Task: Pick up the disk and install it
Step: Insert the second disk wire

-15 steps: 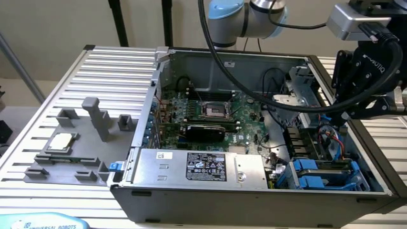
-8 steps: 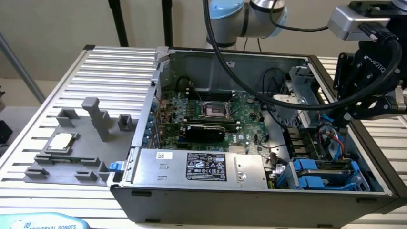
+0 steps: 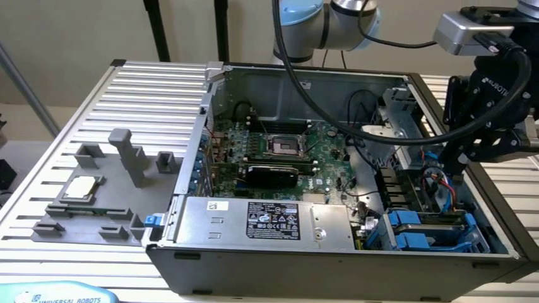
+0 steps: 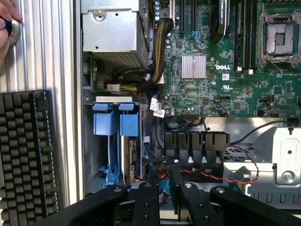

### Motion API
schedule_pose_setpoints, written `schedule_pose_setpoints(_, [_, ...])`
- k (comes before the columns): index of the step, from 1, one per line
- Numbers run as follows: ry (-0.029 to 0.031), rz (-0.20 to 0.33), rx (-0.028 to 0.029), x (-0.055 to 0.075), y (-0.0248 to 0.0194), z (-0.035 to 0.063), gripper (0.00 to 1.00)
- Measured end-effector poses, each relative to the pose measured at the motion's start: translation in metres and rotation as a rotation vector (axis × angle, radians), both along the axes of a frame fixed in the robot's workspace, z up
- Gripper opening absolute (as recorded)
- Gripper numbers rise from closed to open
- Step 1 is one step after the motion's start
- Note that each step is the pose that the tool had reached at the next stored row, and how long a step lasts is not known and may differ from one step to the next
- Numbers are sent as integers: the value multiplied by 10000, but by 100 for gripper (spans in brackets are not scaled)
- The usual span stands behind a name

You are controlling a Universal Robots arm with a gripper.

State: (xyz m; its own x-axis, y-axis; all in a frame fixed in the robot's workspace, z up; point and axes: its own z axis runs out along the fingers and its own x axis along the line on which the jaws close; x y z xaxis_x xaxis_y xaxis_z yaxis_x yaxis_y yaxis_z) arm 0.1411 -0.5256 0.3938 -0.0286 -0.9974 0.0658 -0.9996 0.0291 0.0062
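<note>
Black gripper (image 3: 461, 165) hanging over the open computer case (image 3: 337, 268), at about 3 o'clock in the exterior view, just above the inner wall by the drive bay. Seen also in the wrist view (image 4: 163, 184), low over red-and-black wires (image 4: 221, 176). The tool stands part open; cannot tell whether it has hold of anything; a scrap of blue showing at its tip, too hidden to name.

Near it, toward 5 o'clock in the exterior view, two blue carrier handles (image 3: 417, 228) side by side in the bay. Same two handles (image 4: 115, 126) in the wrist view, with one grey metal slab edge-on just behind them, seemingly the disk (image 4: 130, 157), seated in the bay and not touching the tool.

Farther out, one green motherboard (image 3: 278, 148) with one empty processor socket (image 3: 284, 145). At 6 o'clock, one silver box with a black label (image 3: 274, 221).

At 9 o'clock, outside the case, one grey holder (image 3: 101, 214) carrying one square silver chip (image 3: 80, 187).

In the wrist view, one black keyboard (image 4: 26, 150) beside the case, and part of one hand (image 4: 5, 28) on the ribbed table (image 4: 47, 47).
</note>
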Motion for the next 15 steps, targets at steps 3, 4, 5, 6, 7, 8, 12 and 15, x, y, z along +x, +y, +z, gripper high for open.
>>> schedule_pose_setpoints(3, [0,-29,-248,23,0,-16,24])
schedule_pose_setpoints(4, [0,-33,-326,33,1,-21,24])
schedule_pose_setpoints(5, [0,-35,-399,42,1,-26,24])
schedule_pose_setpoints(6, [0,-38,-454,51,1,-32,24])
schedule_pose_setpoints(7, [0,-40,-500,58,1,-40,24])
schedule_pose_setpoints(8, [0,-42,-540,65,1,-48,24])
schedule_pose_setpoints(12, [0,-51,-665,92,-6,-72,24])
schedule_pose_setpoints(15, [0,-54,-714,128,-34,-79,24])
